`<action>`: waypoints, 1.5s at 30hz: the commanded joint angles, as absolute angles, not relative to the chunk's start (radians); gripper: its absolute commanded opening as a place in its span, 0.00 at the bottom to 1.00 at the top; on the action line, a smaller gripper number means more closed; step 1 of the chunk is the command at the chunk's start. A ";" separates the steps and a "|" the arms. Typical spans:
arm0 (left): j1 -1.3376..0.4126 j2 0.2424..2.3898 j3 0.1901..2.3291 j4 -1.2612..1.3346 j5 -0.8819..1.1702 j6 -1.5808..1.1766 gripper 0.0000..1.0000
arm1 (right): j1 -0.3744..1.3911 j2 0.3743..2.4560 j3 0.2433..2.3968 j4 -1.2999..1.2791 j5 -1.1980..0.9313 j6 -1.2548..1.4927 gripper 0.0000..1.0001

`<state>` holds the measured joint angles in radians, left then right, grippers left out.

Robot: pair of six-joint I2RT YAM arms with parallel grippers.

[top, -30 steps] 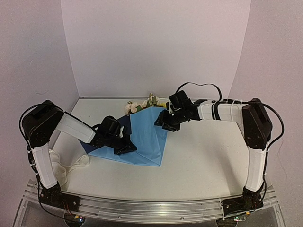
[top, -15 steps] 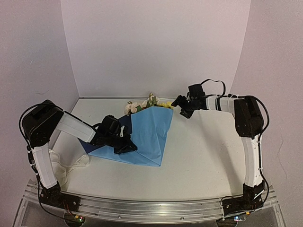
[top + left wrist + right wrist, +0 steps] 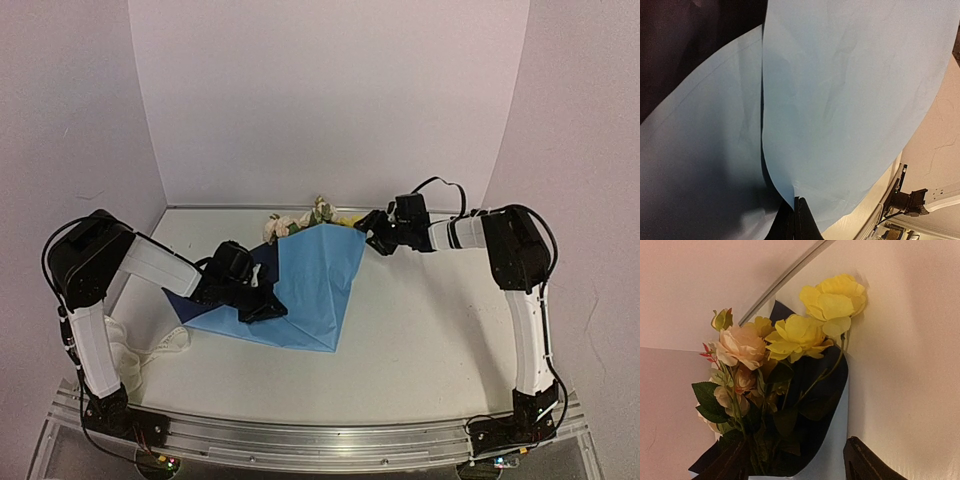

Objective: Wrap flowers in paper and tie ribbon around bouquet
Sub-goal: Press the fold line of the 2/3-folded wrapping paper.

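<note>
Seen from above, with 6 o'clock at the arm bases, the ribbon point(image 3: 160, 346) lies nearest. It is a loose off-white heap at about 8 o'clock on the table point(image 3: 440, 330), beside the left arm's upright link. One end sits just beside the near-left edge of the paper point(image 3: 318, 285); the lettering is too small to make out.

Farther in, toward 9 o'clock from the table's middle, the left gripper point(image 3: 262, 306) rests low on the paper. Its wrist view shows the jaws closed tight, pinching the edge of the upper light-blue flap where it overlaps a second layer.

The paper lies on the table at centre-left, folded into a rough cone. Its point aims at 6 o'clock and its wide mouth opens toward 12. A dark blue inner face shows along the 10 o'clock side.

Beyond it, at about 1 o'clock, the right gripper point(image 3: 377, 236) hovers just off the paper's top right corner, reaching in from 3 o'clock. Its fingers point(image 3: 863, 463) stand apart and clamp nothing. In the wrist view one finger sits at each side of the cone's mouth.

Farthest, at 12 o'clock near the back wall, the flowers point(image 3: 300, 221) stick out of the mouth. The yellow blooms lean toward 1 o'clock, the pink and cream ones toward 11. Green leaves and stems are tucked inside the dark lining.
</note>
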<state>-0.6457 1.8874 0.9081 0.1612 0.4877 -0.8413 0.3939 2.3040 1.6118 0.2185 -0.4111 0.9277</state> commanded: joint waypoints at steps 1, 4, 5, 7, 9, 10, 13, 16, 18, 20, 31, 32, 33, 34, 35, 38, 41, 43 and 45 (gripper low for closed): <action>-0.638 1.894 0.919 0.168 0.502 -0.832 0.00 | 0.397 2.301 1.567 0.374 -0.416 0.966 0.64; -0.636 1.898 0.915 0.169 0.505 -0.833 0.00 | 0.396 2.286 1.539 0.410 -0.413 0.982 0.61; -0.634 1.898 0.913 0.169 0.506 -0.833 0.00 | 0.397 2.281 1.528 0.425 -0.411 0.990 0.60; -0.630 1.895 0.905 0.169 0.506 -0.834 0.00 | 0.397 2.262 1.487 0.462 -0.403 1.000 0.63; -0.625 1.891 0.898 0.170 0.507 -0.835 0.00 | 0.397 2.241 1.449 0.485 -0.391 0.997 0.72; -0.623 1.889 0.896 0.170 0.508 -0.835 0.00 | 0.394 2.234 1.442 0.489 -0.388 0.992 0.75; -0.621 1.889 0.893 0.169 0.509 -0.833 0.00 | 0.384 2.226 1.432 0.500 -0.390 0.996 0.81; -0.621 1.895 0.894 0.169 0.511 -0.836 0.00 | 0.374 2.224 1.427 0.520 -0.404 1.006 0.84; -0.620 1.897 0.894 0.170 0.511 -0.837 0.00 | 0.373 2.221 1.425 0.528 -0.416 1.007 0.84; -0.620 1.898 0.895 0.168 0.511 -0.836 0.00 | 0.372 2.214 1.415 0.541 -0.423 1.007 0.83; -0.618 1.902 0.894 0.170 0.514 -0.839 0.00 | 0.373 2.211 1.384 0.574 -0.484 1.001 0.70; -0.618 1.902 0.894 0.169 0.514 -0.838 0.00 | 0.373 2.215 1.386 0.575 -0.491 1.002 0.68; -0.618 1.902 0.893 0.169 0.514 -0.838 0.00 | 0.373 2.219 1.387 0.575 -0.496 1.002 0.66; -0.619 1.903 0.893 0.169 0.515 -0.839 0.00 | 0.373 2.223 1.388 0.575 -0.501 1.002 0.64; -0.618 1.905 0.893 0.168 0.515 -0.840 0.00 | 0.374 2.226 1.391 0.575 -0.508 1.003 0.62; -0.615 1.910 0.892 0.163 0.516 -0.841 0.00 | 0.380 2.233 1.393 0.574 -0.517 1.002 0.57; -0.609 1.912 0.893 0.157 0.517 -0.840 0.00 | 0.386 2.235 1.390 0.574 -0.520 1.000 0.55; -0.607 1.912 0.895 0.151 0.517 -0.836 0.00 | 0.390 2.236 1.388 0.572 -0.521 0.997 0.54; -0.606 1.911 0.896 0.148 0.517 -0.833 0.00 | 0.394 2.239 1.394 0.568 -0.524 0.993 0.53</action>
